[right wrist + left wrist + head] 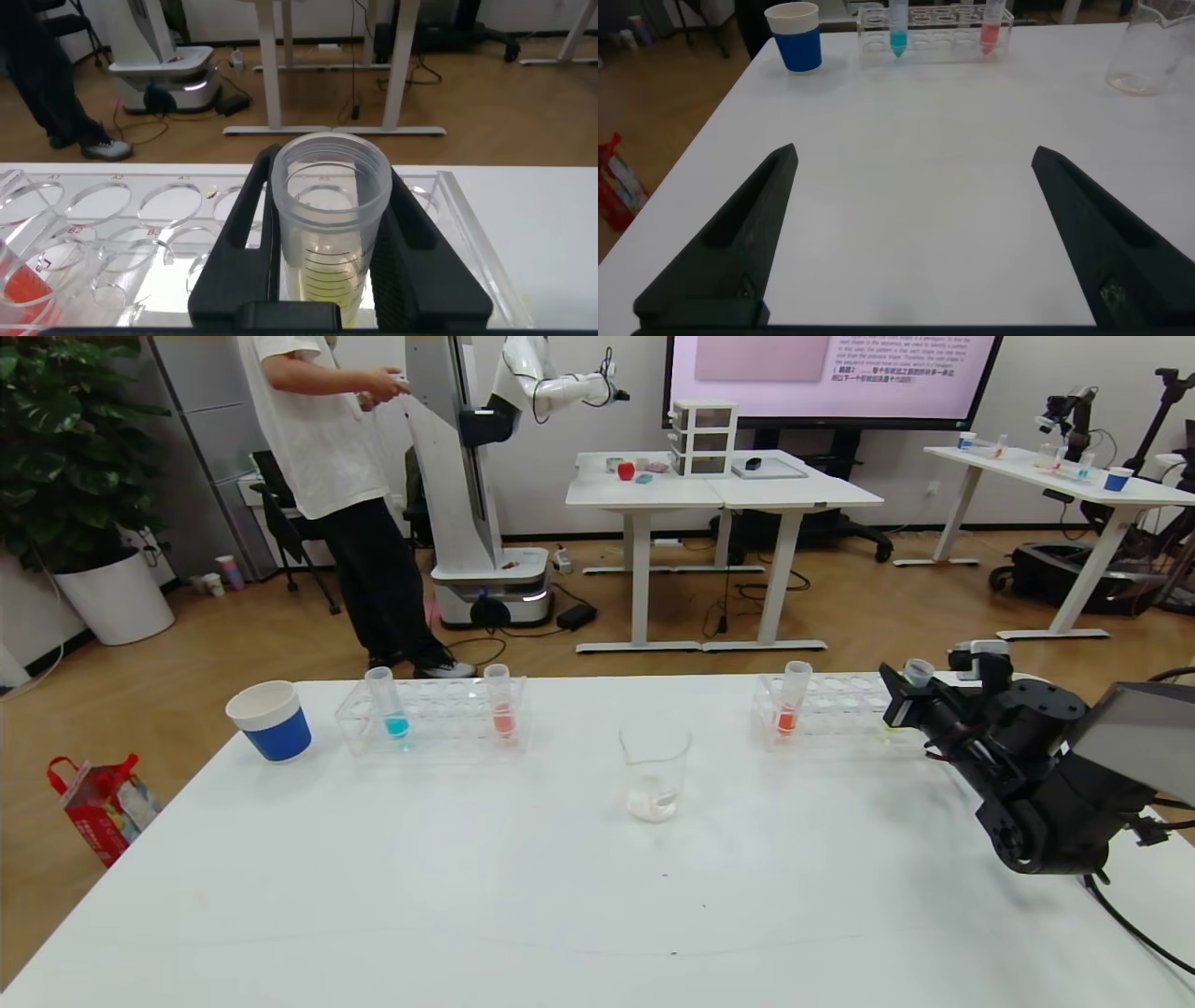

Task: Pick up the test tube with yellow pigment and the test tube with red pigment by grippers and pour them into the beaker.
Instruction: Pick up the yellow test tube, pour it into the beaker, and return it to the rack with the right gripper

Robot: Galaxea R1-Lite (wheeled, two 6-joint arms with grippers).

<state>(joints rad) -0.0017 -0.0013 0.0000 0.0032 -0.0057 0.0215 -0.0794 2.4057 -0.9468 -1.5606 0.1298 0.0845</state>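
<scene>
as the yellow-pigment test tube (329,224) stood upright in the right-hand clear rack (831,714), right gripper (904,698) clenched its neck for lifting; left gripper (910,233) gaped, idle; beaker (654,772) waited mid-table.

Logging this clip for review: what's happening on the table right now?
The right gripper has shut on the yellow tube, which sits in the clear rack at the table's right end. The pink-red tube waits in the left rack. The beaker stands between the racks. The left gripper hangs open over bare table.
</scene>
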